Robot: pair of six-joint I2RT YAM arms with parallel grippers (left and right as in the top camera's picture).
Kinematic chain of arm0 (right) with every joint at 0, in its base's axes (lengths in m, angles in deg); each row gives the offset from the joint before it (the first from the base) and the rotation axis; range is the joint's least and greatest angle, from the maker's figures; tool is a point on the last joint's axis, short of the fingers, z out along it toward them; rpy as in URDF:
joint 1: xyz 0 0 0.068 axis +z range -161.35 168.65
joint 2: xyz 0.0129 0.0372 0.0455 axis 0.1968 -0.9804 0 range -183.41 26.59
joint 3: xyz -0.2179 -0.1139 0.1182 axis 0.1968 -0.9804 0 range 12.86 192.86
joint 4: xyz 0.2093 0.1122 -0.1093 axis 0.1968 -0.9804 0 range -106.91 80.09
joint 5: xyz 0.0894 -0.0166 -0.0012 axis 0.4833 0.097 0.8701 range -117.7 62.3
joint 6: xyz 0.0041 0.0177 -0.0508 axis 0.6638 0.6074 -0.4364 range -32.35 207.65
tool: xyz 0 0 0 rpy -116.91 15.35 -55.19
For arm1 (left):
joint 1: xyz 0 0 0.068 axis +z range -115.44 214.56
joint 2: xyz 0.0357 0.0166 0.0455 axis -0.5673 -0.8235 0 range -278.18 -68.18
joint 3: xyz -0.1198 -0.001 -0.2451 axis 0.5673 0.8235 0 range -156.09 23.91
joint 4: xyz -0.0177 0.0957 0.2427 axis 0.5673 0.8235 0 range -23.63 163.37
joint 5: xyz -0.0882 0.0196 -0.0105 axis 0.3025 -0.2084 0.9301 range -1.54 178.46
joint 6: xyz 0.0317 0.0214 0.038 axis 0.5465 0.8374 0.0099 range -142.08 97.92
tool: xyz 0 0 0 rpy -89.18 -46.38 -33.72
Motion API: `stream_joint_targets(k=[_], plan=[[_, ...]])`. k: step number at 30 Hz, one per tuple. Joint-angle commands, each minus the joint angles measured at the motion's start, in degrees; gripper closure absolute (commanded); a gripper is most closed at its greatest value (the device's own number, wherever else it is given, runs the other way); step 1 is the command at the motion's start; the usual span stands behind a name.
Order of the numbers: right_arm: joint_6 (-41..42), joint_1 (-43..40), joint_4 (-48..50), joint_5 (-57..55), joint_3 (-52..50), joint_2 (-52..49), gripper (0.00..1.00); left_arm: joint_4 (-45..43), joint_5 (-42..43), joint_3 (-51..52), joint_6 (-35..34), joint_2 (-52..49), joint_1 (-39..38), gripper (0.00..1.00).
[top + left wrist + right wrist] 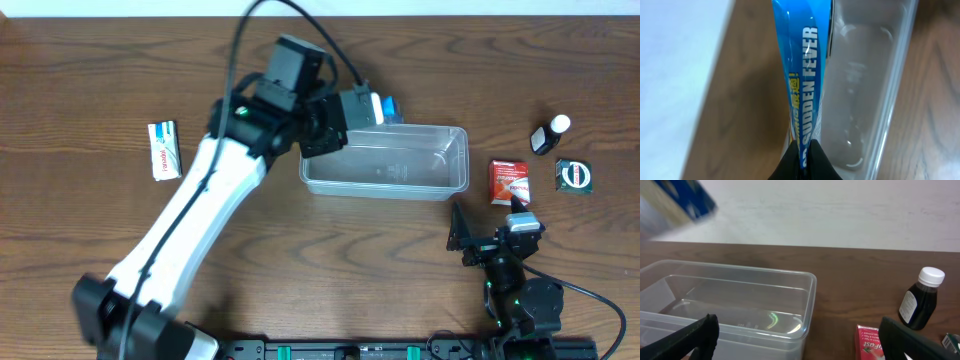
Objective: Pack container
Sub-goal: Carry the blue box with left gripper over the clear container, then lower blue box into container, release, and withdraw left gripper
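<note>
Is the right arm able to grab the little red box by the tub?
Probably yes. The right claw is open and sits close to the red box, with nothing between them to block it.

Overhead, the left arm [290,90] is covering most of the blue packet [387,107], and the left jaws are hiding the start of its print up close. The red box [871,342] is running off the right wrist view's bottom edge (label unreadable); the packet there is showing only as a blur.
</note>
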Motion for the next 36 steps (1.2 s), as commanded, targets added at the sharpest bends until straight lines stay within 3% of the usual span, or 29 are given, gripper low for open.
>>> stream_joint_targets(k=[1,10,36], plan=[[-0.68,-0.68,-0.22,0.61,-0.11,0.17,0.01,0.20,1.75,0.50,4.28,-3.54,-1.27,0.94],[-0.68,-0.68,-0.22,0.61,-0.11,0.17,0.01,-0.39,1.73,0.50,8.44,-10.34,-1.40,0.94],[-0.68,-0.68,-0.22,0.61,-0.11,0.17,0.01,-6.93,-4.81,0.55,9.29,-18.25,-0.90,0.94]])
